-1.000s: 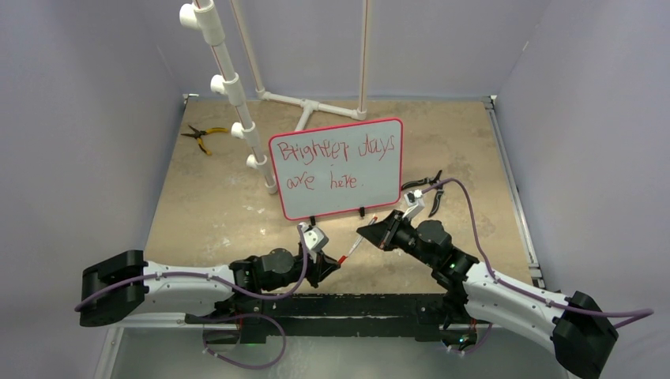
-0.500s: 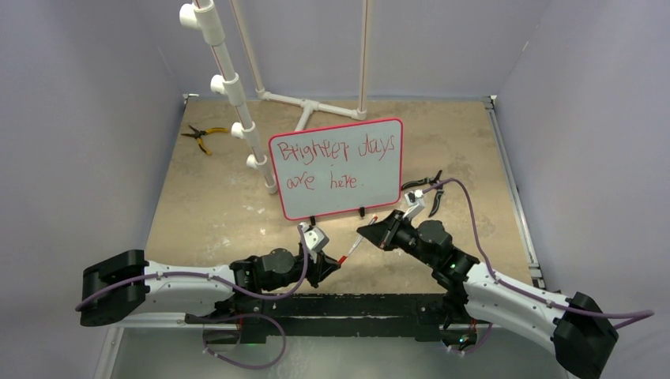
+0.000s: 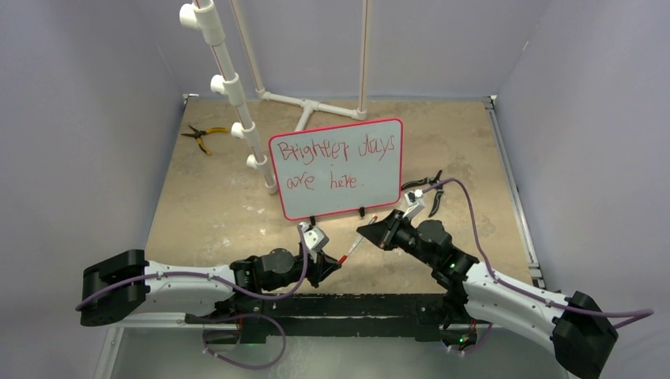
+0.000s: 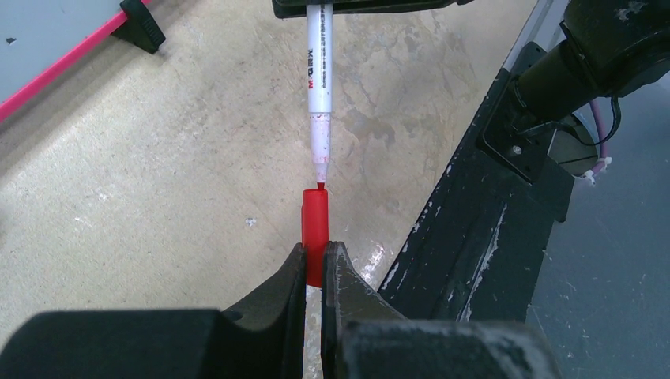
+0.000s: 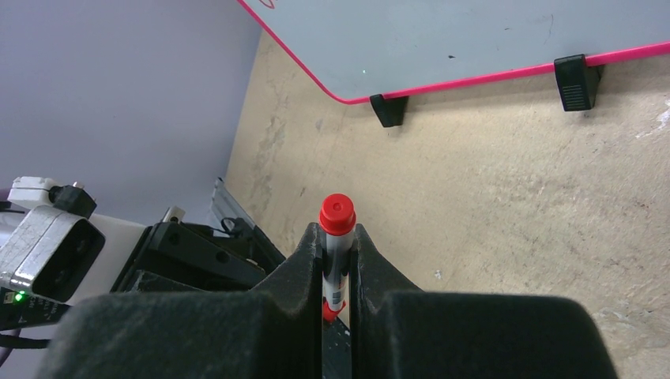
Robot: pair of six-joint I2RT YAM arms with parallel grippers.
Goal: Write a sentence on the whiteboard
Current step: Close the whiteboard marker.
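The whiteboard (image 3: 338,189) stands upright on two black feet mid-table, its red frame around the sentence (image 3: 336,162), two rows of red handwriting. In front of it my right gripper (image 3: 370,233) is shut on a white marker (image 3: 355,245), red end cap up between the jaws (image 5: 337,229). My left gripper (image 3: 328,268) is shut on the marker's red cap (image 4: 314,229). The marker (image 4: 319,71) points straight at the cap, with its red tip at the cap's mouth. A part of the whiteboard (image 4: 47,31) shows in the left wrist view, and its lower edge (image 5: 474,31) in the right wrist view.
A white PVC pipe stand (image 3: 229,87) rises behind and left of the board. Yellow-handled pliers (image 3: 201,134) lie at the back left, black pliers (image 3: 430,189) right of the board. The black base plate (image 3: 355,304) runs along the near edge.
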